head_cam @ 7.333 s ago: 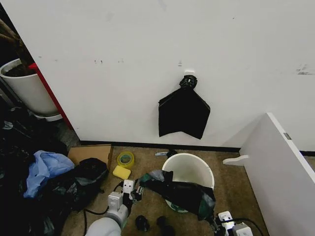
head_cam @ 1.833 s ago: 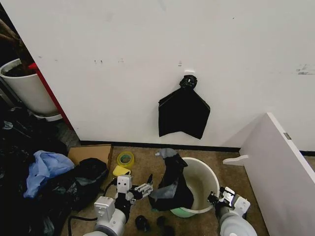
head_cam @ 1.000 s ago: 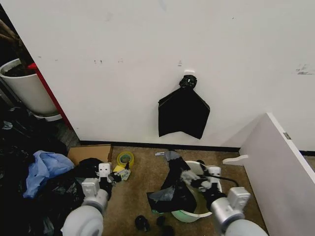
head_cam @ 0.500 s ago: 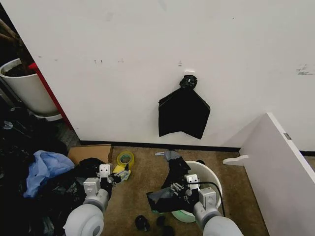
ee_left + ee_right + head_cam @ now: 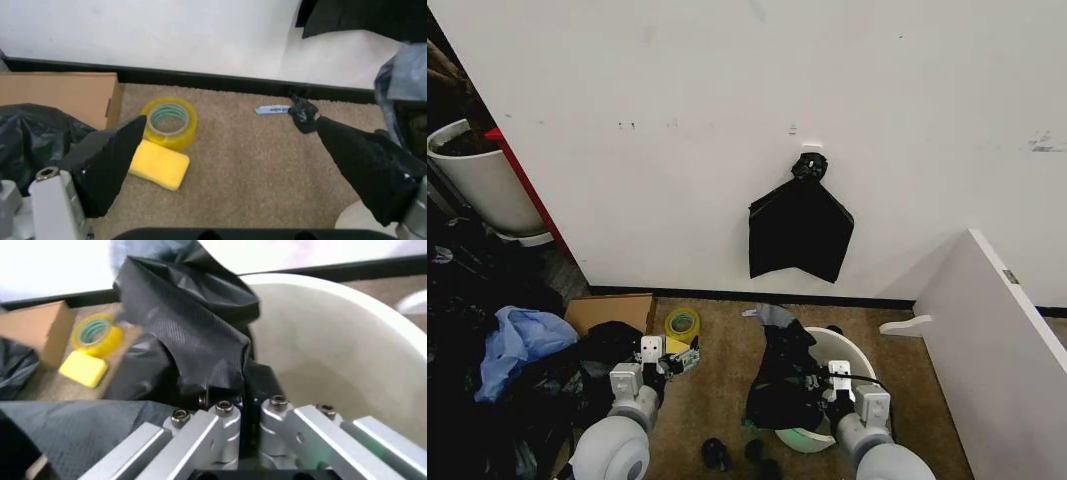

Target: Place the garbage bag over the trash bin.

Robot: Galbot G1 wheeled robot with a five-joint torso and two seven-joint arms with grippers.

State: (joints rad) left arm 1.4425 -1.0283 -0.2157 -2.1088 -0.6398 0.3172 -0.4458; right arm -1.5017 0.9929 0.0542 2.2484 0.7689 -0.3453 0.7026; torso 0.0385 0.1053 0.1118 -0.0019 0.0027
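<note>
Right gripper clamped on the garbage bag at the trash bin rim, left gripper spread wide, holding nothing, tape roll ahead of its jaws

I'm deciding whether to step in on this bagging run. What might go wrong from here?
1. The garbage bag hangs bunched over one side of the trash bin, so its mouth may not spread around the rim.
2. The right end effector pinches thin film against the rim; pulling could tear it.
3. The left end effector is open beside the bin, so one side goes unheld.
</note>
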